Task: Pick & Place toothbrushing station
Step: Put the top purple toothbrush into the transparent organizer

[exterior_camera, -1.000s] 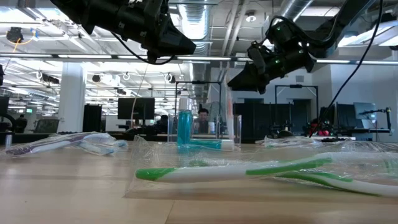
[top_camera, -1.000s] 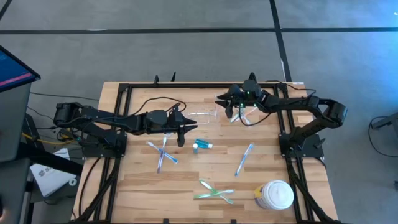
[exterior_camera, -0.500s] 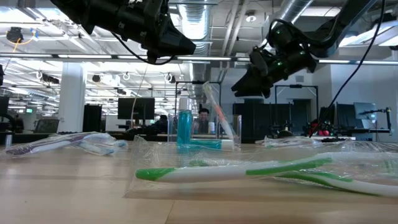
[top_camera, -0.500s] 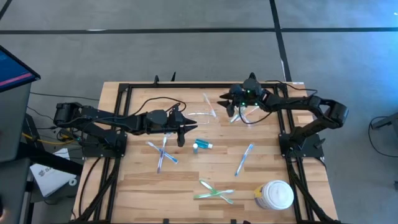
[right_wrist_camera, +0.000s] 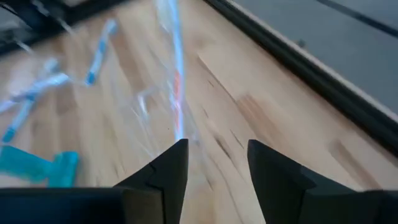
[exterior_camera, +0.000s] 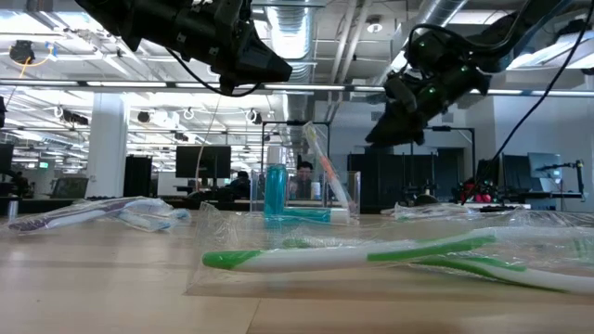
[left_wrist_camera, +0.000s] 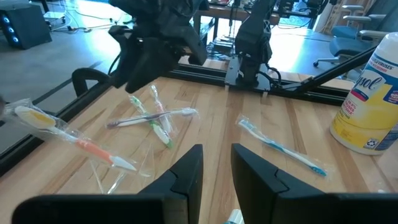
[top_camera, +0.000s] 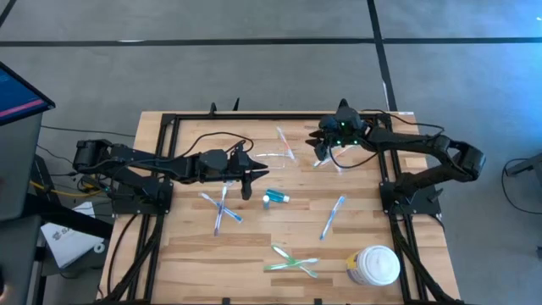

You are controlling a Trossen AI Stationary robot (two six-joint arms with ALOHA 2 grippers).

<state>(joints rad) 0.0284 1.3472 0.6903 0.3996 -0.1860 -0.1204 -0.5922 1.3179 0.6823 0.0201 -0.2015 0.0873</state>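
Note:
The clear holder (top_camera: 273,156) stands at the table's far middle, and it also shows in the low view (exterior_camera: 295,176). A whitish toothbrush with an orange grip (top_camera: 284,142) leans slanting in it (exterior_camera: 325,172). The teal tube (top_camera: 276,197) lies just near of the holder. Blue toothbrushes (top_camera: 222,207) (top_camera: 333,216) and a green pair (top_camera: 292,261) lie flat on the table. My right gripper (top_camera: 322,151) hangs open and empty above the table, right of the holder (right_wrist_camera: 214,168). My left gripper (top_camera: 248,191) hovers open and empty left of the tube (left_wrist_camera: 217,168).
A white lidded jar (top_camera: 374,265) stands at the near right corner. More wrapped toothbrushes (top_camera: 332,158) lie under my right gripper. A black frame (top_camera: 279,116) runs along the table's far and side edges. Bare wood lies in the table's near left part.
My right gripper has drawn away from the holder toward the table's right edge and dipped a little. The whitish toothbrush, upright in the holder a second ago, has tipped over and now leans slanting in it.

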